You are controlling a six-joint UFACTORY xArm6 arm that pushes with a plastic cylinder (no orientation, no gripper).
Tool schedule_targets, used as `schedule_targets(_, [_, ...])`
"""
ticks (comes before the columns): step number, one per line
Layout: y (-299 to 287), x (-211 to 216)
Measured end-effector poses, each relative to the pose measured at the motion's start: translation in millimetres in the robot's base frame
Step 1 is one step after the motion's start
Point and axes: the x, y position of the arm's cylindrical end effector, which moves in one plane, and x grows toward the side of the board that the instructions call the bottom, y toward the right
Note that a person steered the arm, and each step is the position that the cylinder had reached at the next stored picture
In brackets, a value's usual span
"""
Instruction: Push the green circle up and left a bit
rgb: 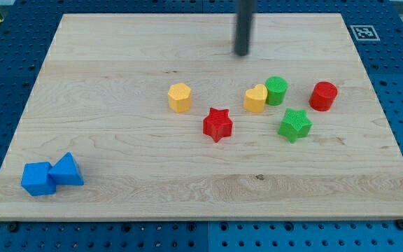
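The green circle stands right of the board's middle, touching a yellow heart on its left. My tip is above and left of the green circle, well apart from it and from all blocks. A red circle stands to the green circle's right. A green star lies below it.
A yellow hexagon and a red star lie near the board's middle. A blue cube and a blue triangle touch at the bottom left. The wooden board rests on a blue pegboard table.
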Motion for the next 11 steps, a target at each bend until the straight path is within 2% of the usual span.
schedule_targets(1, [40, 22])
schedule_targets(5, [42, 124])
schedule_targets(6, [42, 117])
schedule_targets(7, [29, 84])
schedule_targets(9, [20, 105])
schedule_targets(10, [-3, 105])
schedule_targets(11, [20, 113])
